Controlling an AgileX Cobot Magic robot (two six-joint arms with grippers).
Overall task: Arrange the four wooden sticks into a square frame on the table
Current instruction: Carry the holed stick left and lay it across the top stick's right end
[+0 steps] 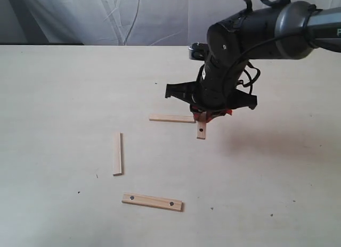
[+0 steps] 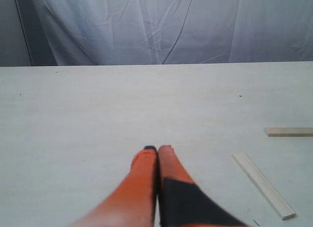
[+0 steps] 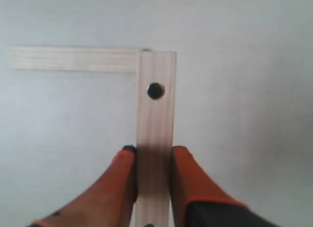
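Pale counter [image 1: 53,98] before white drape [image 1: 106,18]. Holed stick [image 3: 155,124] clamped between right end effector [image 3: 152,149] fingers, its far end in the air above the table, not touching plain stick [image 3: 73,59]. Well apart: second plain stick [image 1: 118,154], second holed stick [image 1: 152,202]. Left end effector [image 2: 157,149] pressed closed, empty.

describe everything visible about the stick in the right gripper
The stick is a flat pale-wood strip with faint grain and a dark hole near its free end. The right gripper clamps its long edges between orange jaws; the other end is hidden. Its free end only overlaps a narrower plain stick in view, held well above it. It is held off the table.
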